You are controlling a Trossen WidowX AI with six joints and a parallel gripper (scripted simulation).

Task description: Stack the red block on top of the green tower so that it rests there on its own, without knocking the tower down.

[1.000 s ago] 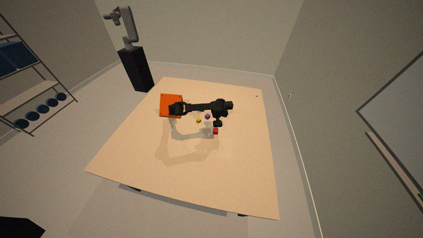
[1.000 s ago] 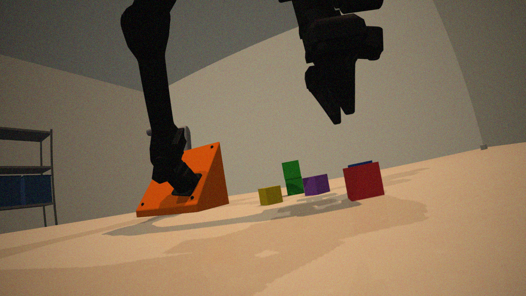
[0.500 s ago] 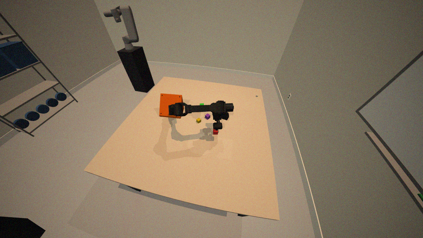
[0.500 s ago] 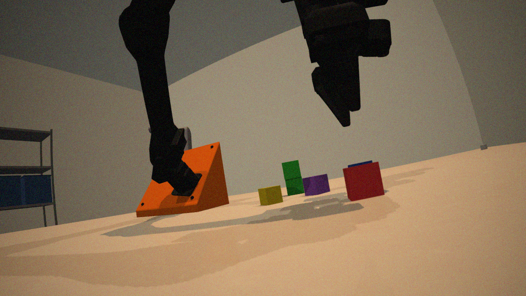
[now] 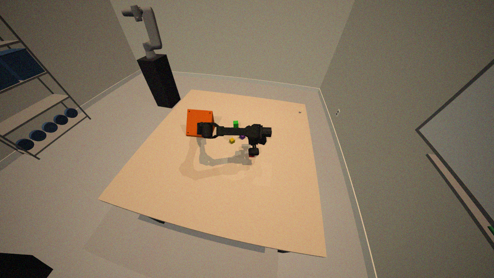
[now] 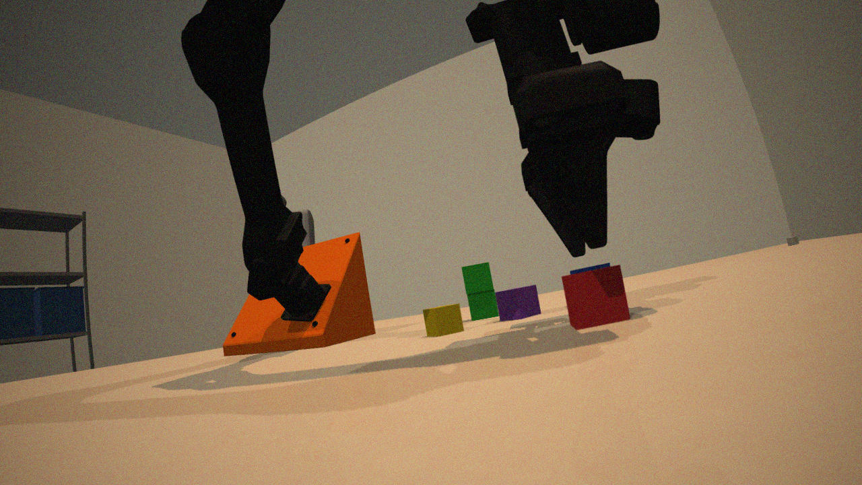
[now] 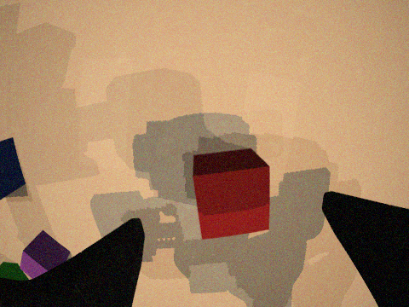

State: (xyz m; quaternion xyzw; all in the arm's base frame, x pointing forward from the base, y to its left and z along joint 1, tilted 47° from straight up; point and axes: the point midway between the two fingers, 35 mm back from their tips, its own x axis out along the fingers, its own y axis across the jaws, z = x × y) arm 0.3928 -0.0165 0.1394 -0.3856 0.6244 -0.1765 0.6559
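Note:
The red block (image 5: 251, 156) (image 6: 597, 298) (image 7: 234, 196) sits on the table; the arm partly covers it in the top view. My gripper (image 6: 586, 248) (image 7: 238, 217) is open and empty above the red block. In the wrist view the block shows between the two spread fingertips, with a gap on each side. The green tower (image 5: 235, 123) (image 6: 480, 292) is two green blocks high and stands upright; only a corner of green (image 7: 10, 272) shows at the lower left of the wrist view.
A purple block (image 5: 242, 137) (image 6: 518, 303) (image 7: 44, 252) is near the tower, a yellow block (image 5: 231, 140) (image 6: 444, 320) stands nearby. A blue block (image 6: 590, 268) (image 7: 8, 170) is behind the red one in the exterior view. The orange wedge (image 5: 199, 116) (image 6: 355, 301) is under the arm's base.

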